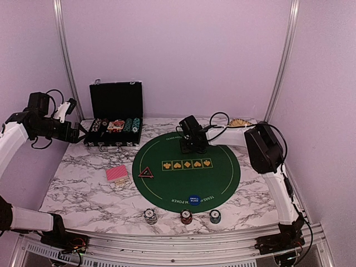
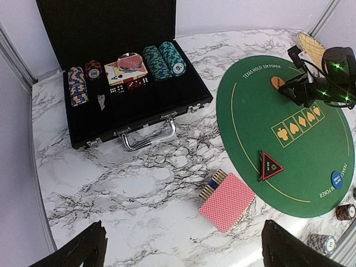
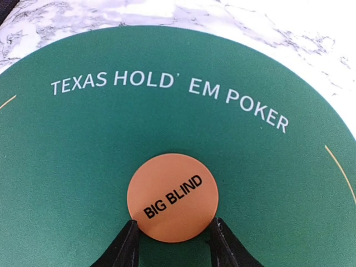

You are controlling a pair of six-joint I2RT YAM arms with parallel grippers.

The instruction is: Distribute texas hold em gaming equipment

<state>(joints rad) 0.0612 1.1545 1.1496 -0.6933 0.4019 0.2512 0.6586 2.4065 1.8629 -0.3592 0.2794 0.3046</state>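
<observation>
Black fingers (image 3: 125,247) of the right gripper (image 3: 173,229) are opening on either side of the orange Big Blind button (image 3: 172,197), meeting its near rim while the disc lies flat on the green felt mat (image 3: 67,167). We read that as a half-open gripper letting go of the button, with the button down on the cloth. The button sits straight ahead of the fingertips, most of it beyond them, just below the white "TEXAS HOLD' EM POKER" lettering at the mat's far edge. Being round, it has no long axis to line up with, so we judge the coming move turns only on parting the fingers and lifting clear without dragging it. The right arm is the one at it. The left gripper (image 1: 78,132) hangs wide open and holds nothing, well apart, by the left end of the black chip case (image 1: 115,119).

Further out, the blue Small Blind button (image 1: 194,200) rests at the mat's near edge and the red-black triangle marker (image 1: 146,173) at its left rim. The red-backed playing cards (image 1: 117,173) lie beside the marker on the marble worktop (image 1: 83,189). Three chip stacks (image 1: 186,216) line the worktop's near edge. A flat, fan-shaped tan item (image 1: 240,122) sits behind the right arm, with lilac walls all round.
</observation>
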